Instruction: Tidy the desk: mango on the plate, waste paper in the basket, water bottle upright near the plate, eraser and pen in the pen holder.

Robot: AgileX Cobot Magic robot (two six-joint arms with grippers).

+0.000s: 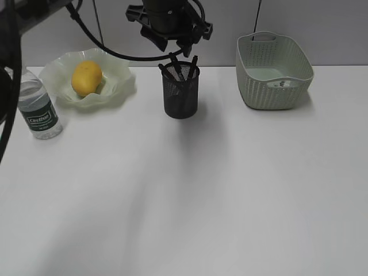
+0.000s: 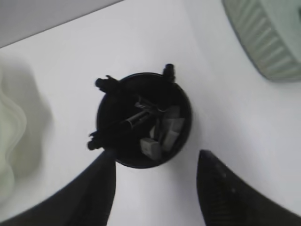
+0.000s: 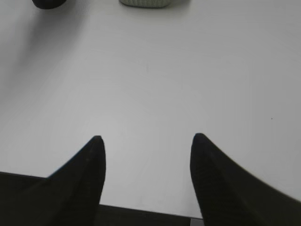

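Fingers of your left gripper (image 2: 155, 162) were spread, empty, above the black mesh cylindrical pen holder (image 1: 181, 91) near the desk's (image 1: 190, 195) back edge; right gripper (image 3: 146, 146) spread too.

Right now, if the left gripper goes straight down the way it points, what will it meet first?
Most likely the pen holder: the left gripper hangs above it with open jaws, and the cup with its pens lies just ahead. Depth is unclear, so it might meet the rim first.

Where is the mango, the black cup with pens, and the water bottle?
mango (image 1: 86, 77), exterior view, middle of its yellow skin.
pen holder (image 1: 181, 98), exterior view, front of the mesh wall.
water bottle (image 1: 39, 118), exterior view, on its green label.
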